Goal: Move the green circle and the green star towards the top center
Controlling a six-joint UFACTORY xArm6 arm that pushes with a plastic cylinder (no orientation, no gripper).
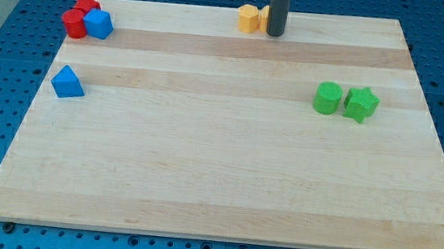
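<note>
Fingers are something you won't find on this arm: it ends in a plain dark rod that can neither open nor close and has hold of nothing. My tip [275,34] rests on the table [216,181] at the middle of the top edge, touching or just beside the right side of the yellow blocks [252,19], the left one a hexagon, the right one a block whose exact shape you can't make out because the rod partly hides it.

Look out from there and you'll see the task's pair well apart from my tip, near the right edge at about mid-height: the green circle [327,98] on the view's left and the green star [361,104] just beside it on the view's right, close enough that they may be touching. Sitting side by side, they can probably be pushed as one group, and the push should come from their lower right so that they travel up and left toward the top center.

You have plenty of open table below and to the left of the greens, and enough room between the star and the right edge, so I judge that approach to be clear. The yellow blocks already occupy part of the goal spot.

Far off in the top left corner sit the red blocks [79,17] with a blue block [98,23], and a blue triangle [67,83] lies near the left edge.
</note>
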